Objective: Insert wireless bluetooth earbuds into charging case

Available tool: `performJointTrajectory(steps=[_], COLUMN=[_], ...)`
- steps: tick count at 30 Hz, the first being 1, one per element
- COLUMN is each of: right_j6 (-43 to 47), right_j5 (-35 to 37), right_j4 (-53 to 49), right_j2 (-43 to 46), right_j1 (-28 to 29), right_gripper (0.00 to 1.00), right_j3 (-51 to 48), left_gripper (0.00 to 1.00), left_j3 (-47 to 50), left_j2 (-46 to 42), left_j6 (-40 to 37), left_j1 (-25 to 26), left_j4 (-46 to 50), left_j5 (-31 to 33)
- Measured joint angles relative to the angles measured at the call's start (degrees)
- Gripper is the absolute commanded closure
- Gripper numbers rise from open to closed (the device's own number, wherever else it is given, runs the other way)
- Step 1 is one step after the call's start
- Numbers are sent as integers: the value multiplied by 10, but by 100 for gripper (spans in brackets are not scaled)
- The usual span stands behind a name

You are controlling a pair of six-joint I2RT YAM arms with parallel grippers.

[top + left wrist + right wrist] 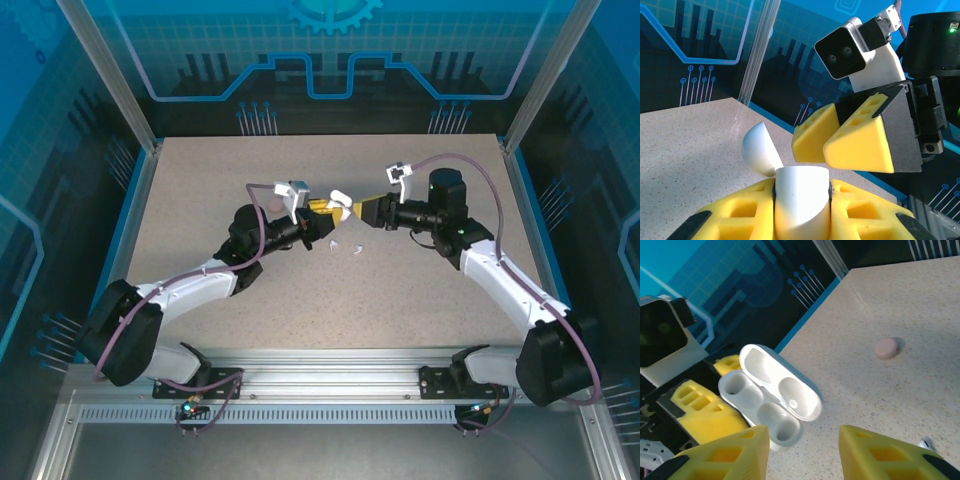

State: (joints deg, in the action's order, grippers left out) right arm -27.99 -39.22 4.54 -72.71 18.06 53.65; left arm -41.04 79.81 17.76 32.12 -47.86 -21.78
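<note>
Fingers of the left gripper (320, 208) pinch the open charging case (340, 200) at mid-frame of the top view. The right gripper (360, 212) faces it, fingers parted and empty. White earbuds (350, 249) lie on the bench (200, 190) just below.

In the left wrist view the case body sits clamped at bottom centre, with its lid (760, 149) tilted up-left.

In the right wrist view both sockets are empty and a pinkish piece (886, 348) lies upper right. The right fingers stand close enough to knock the lid, and the tiny buds could skitter away when pinched. A white bit (925, 443) at lower right is mostly hidden by a finger.
</note>
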Motion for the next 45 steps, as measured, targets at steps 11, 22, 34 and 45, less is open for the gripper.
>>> performJointTrajectory(steps=[11,22,34,45], right_j6=[0,-2,1,37], right_j5=[-2,-19,-23,5], right_j4=[15,18,14,-54], right_j2=[-32,-52,-62,-57], right_j1=[7,8,7,1], right_gripper=[65,84,100,100], right_j3=[15,35,41,79], left_gripper=[100,100,81,1], left_j3=[0,0,-6,-54], left_j2=[-8,-9,-11,-76], left_j6=[3,3,3,-44], left_j1=[8,12,12,16], left_j4=[-5,-2,19,199], left_j5=[0,2,13,23])
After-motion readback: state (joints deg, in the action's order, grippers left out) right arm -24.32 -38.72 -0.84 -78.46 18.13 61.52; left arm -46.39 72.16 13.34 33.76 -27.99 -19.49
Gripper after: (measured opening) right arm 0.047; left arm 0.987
